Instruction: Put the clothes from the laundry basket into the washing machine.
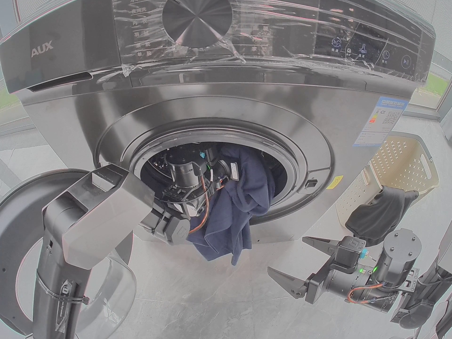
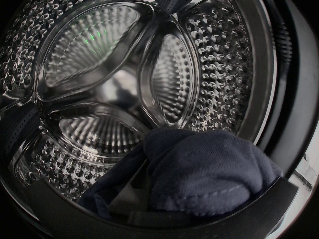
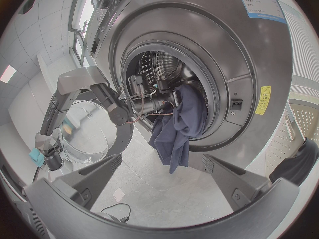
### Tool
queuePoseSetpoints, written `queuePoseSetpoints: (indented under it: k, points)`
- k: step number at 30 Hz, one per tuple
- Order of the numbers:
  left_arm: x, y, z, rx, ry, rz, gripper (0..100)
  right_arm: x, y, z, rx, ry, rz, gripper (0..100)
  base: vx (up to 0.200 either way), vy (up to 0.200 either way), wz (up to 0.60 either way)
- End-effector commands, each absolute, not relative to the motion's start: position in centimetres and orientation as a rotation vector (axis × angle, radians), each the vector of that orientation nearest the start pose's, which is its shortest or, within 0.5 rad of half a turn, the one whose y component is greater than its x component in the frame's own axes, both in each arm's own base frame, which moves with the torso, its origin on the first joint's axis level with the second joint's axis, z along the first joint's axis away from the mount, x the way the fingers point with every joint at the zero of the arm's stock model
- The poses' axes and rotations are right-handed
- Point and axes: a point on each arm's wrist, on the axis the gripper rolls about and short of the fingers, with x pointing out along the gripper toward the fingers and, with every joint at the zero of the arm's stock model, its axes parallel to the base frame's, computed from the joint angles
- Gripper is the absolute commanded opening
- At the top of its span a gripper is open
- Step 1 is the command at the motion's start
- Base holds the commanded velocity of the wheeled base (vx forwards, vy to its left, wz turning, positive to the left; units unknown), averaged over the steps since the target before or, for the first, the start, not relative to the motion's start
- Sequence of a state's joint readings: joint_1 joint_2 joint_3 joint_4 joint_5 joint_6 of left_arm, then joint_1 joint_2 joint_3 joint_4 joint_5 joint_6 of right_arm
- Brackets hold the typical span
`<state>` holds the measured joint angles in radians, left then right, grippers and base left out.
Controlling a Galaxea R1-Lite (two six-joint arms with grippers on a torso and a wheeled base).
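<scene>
A navy garment [image 1: 240, 198] hangs half out of the washing machine's round opening [image 1: 301, 165], its lower part drooping over the rim toward the floor. My left gripper [image 1: 227, 170] is inside the opening, shut on the garment's upper part. In the left wrist view the bunched navy cloth [image 2: 206, 173] covers the fingers in front of the steel drum [image 2: 99, 67]. My right gripper [image 1: 288, 256] hangs open with nothing in it, low to the right of the machine. Just beyond it, a black garment [image 1: 381, 213] is draped over the cream laundry basket [image 1: 405, 161].
The machine's glass door [image 1: 19, 241] stands swung open on the left, beside my left arm. Grey tiled floor [image 1: 212, 293] lies in front of the machine. The basket stands on the floor to the machine's right.
</scene>
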<state>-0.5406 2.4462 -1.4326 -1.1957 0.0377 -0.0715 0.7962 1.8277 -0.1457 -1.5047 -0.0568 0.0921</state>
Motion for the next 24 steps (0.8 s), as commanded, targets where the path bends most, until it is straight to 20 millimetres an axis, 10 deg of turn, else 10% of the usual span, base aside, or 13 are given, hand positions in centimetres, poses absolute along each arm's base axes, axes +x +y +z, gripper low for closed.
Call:
queuePoseSetpoints:
  k: [1, 18, 19, 24]
  points:
    - [44.7, -25.5, 9.3, -0.135, -0.180, -0.429, 0, 16.4, 16.6, 8.9, 0.011, 0.202, 0.730, 100, 0.000, 0.000, 0.00]
    - [47.5, -25.0, 11.9, -0.250, -0.204, -0.314, 0, 16.3, 16.7, 8.9, 0.012, 0.203, 0.733, 100, 0.000, 0.000, 0.00]
    - [47.5, -25.0, 11.9, -0.250, -0.204, -0.314, 100, 16.3, 16.7, 8.9, 0.012, 0.203, 0.733, 100, 0.000, 0.000, 0.00]
    - [46.1, -24.9, 12.1, -0.270, -0.118, -0.320, 100, 16.3, 16.6, 9.0, 0.011, 0.201, 0.732, 100, 0.000, 0.000, 0.00]
